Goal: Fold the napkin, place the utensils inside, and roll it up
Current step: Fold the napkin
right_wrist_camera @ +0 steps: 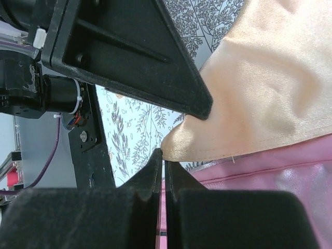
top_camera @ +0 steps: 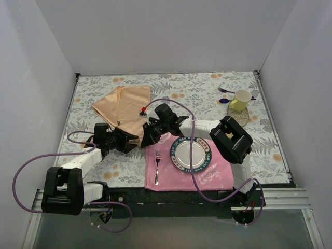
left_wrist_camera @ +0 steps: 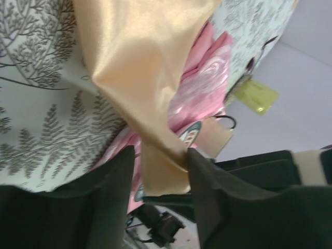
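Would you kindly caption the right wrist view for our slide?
Right end effector shut on corner of napkin, beside pink placemat.

Looked down from above and behind the arm bases, far enough off to take in the whole fern-printed tablecloth (top_camera: 207, 93). Rode the left wrist very near, facing past the left gripper (left_wrist_camera: 158, 155) along the napkin (left_wrist_camera: 140, 67) toward the pink placemat (left_wrist_camera: 205, 78). Sat equally close on the right wrist, behind the right gripper (right_wrist_camera: 163, 161). Shared that napkin edge and placemat across all three.
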Robot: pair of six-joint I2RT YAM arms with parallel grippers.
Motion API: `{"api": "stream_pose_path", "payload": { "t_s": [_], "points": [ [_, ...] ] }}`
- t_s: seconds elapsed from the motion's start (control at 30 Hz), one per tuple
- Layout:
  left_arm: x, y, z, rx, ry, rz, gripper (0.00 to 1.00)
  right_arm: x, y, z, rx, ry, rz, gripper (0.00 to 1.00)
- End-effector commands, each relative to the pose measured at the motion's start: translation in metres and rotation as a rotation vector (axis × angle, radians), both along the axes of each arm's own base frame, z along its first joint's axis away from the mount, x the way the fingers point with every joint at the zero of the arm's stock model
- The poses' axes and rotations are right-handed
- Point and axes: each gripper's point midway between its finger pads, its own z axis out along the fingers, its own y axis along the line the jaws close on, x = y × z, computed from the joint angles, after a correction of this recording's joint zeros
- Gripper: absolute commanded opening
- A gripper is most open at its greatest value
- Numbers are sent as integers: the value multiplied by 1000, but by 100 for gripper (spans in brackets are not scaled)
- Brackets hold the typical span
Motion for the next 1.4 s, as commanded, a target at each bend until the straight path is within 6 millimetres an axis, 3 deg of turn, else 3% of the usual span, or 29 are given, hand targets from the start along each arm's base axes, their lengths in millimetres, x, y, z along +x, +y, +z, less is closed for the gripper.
{"api": "stream_pose_path", "payload": {
  "t_s": [0.0,0.07,0.2,0.37,0.47,0.5,0.53,0.6,0.63,0.7,0.77,0.8,0.93,1.03,1.2,1.37],
  "points": [
    [-11,8,4,129,-63,-96,50,7,-5,24,56,-23,6,1],
    [-11,15,10,204,-78,-115,50,2,-6,25,68,16,41,1],
    [-7,25,28,324,-158,-172,37,1,-11,28,73,74,84,1],
    [-7,14,37,382,-205,-326,38,-7,-18,37,38,81,152,1],
    [-10,12,27,464,-171,-424,44,-24,-29,41,50,130,212,16],
    [-2,15,33,513,-188,-425,44,-26,-32,43,54,146,209,28],
    [-5,16,28,552,-157,-449,45,-26,-35,51,67,132,204,32],
    [3,27,33,674,-175,-455,44,-15,-49,48,37,109,135,41],
    [3,25,36,726,-191,-477,43,-9,-56,58,37,81,98,43],
    [8,25,44,828,-232,-516,43,16,-80,48,-19,55,-25,47],
    [7,16,41,952,-251,-586,41,29,-97,58,-7,34,-91,48],
    [7,10,41,1010,-279,-646,41,37,-112,54,-8,51,-130,49],
    [-20,-39,21,1111,-354,-932,33,47,-137,64,27,47,-200,49],
    [-44,-54,-1,1174,-310,-1084,31,43,-148,66,37,35,-219,49],
    [-54,-46,-11,1328,-261,-1115,43,35,-156,71,60,21,-240,49],
    [-58,-45,-2,1398,-289,-1044,42,29,-160,71,70,16,-249,48]
  ]
}}
